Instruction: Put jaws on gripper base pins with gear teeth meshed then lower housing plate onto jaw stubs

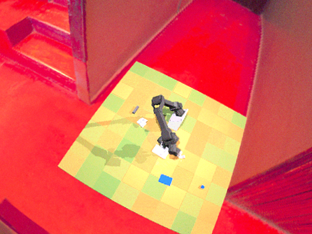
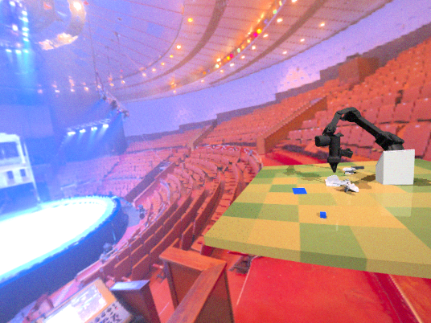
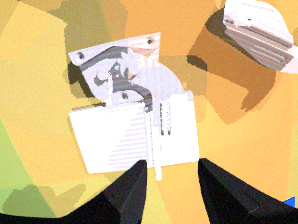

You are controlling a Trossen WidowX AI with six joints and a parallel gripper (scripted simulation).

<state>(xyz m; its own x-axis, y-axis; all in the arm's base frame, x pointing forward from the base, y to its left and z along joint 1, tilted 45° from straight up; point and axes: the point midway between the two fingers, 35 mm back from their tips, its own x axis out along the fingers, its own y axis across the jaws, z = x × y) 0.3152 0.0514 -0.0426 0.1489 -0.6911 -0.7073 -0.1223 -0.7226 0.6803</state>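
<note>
The white gripper base (image 3: 91, 57) (image 1: 160, 151) (image 2: 332, 181) lies on the table. A white jaw (image 3: 167, 86) with a curved edge lies over it; a wide ribbed white block (image 3: 112, 142) is beside it. I cannot tell from here whether teeth mesh. A separate white part (image 3: 260, 37) (image 1: 182, 156) (image 2: 352, 187), apparently the other jaw, lies apart from the base. A third white piece (image 1: 142, 122) (image 2: 350, 170), possibly the housing plate, lies farther off. My gripper (image 3: 172, 166) (image 2: 334, 170) is open and empty, above the near edge of the white parts.
A blue flat plate (image 1: 165, 179) (image 2: 299, 190) and a small blue block (image 1: 202, 187) (image 2: 322, 214) lie on the checkered table. A dark bar (image 1: 135, 109) lies near the third white piece. A white box (image 1: 176, 122) (image 2: 398, 169) stands by the arm's base.
</note>
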